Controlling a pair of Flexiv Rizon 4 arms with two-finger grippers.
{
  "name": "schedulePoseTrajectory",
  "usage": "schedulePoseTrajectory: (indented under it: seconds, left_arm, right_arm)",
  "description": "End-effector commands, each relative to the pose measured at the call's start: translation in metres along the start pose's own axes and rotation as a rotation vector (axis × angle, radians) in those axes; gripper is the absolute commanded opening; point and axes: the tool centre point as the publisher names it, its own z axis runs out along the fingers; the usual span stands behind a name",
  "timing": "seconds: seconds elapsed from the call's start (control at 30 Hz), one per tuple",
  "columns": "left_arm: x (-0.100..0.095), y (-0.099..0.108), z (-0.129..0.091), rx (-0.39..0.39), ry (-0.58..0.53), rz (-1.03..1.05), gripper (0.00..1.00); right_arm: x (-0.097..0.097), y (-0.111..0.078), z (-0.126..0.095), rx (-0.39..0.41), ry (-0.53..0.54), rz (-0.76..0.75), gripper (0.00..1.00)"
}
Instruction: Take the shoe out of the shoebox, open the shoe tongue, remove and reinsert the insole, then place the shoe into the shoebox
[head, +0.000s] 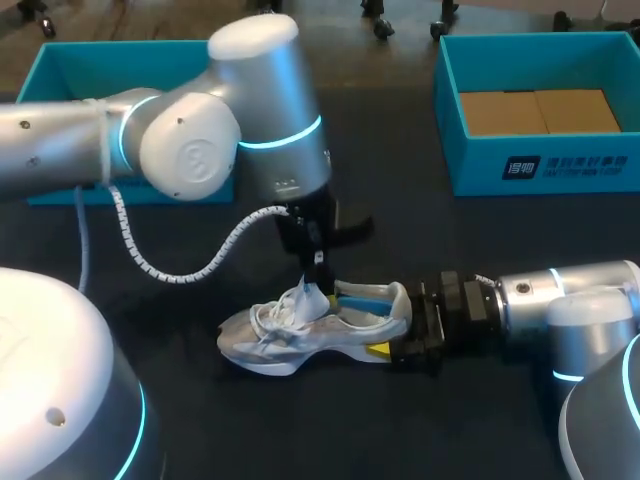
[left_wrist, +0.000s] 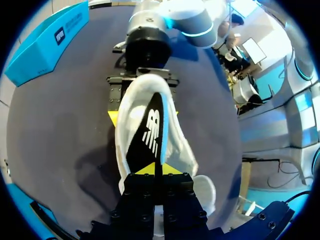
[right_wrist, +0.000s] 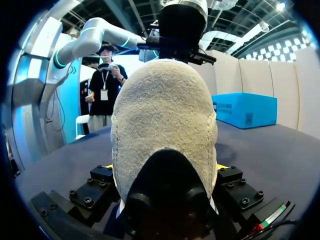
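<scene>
A white shoe (head: 290, 335) stands upright on the dark table, toe toward the left. My left gripper (head: 318, 278) comes down from above onto the shoe's opening. In the left wrist view that gripper (left_wrist: 155, 172) is shut on the front edge of the black insole (left_wrist: 150, 132), which rises out of the shoe (left_wrist: 129, 125). My right gripper (head: 400, 335) reaches in level from the right, its fingers on both sides of the heel. The right wrist view shows the padded heel (right_wrist: 165, 110) filling the space between the right gripper's (right_wrist: 165, 167) fingers, with the left gripper (right_wrist: 177, 47) above it.
A teal shoebox (head: 540, 165) with cardboard inside stands at the back right. Behind my left arm at the back left sits a second teal box (head: 60, 70). A coiled white cable (head: 190, 265) hangs from the left arm above the table.
</scene>
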Motion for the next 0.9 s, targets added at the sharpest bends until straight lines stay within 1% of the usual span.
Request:
schedulePoseTrajectory:
  seconds: [0.03, 0.23, 0.43, 0.67, 0.9]
  left_arm:
    - [0.009, 0.01, -0.009, 0.056, -0.02, -0.003, 0.0]
    - [0.01, 0.008, -0.015, 0.094, -0.027, -0.015, 0.0]
    - [0.013, 0.006, -0.021, 0.147, -0.063, -0.056, 0.0]
    - [0.013, -0.009, -0.018, 0.154, -0.082, -0.103, 0.0]
    - [0.013, -0.027, -0.008, 0.158, -0.175, -0.119, 0.0]
  right_arm:
    - [0.0, 0.0, 0.001, 0.004, -0.001, 0.0, 0.0]
    - [0.0, 0.0, 0.001, 0.004, -0.001, 0.0, 0.0]
    - [0.0, 0.0, 0.001, 0.004, -0.001, 0.0, 0.0]
    - [0.0, 0.0, 0.001, 0.004, -0.001, 0.0, 0.0]
    - [0.0, 0.0, 0.001, 0.004, -0.001, 0.0, 0.0]
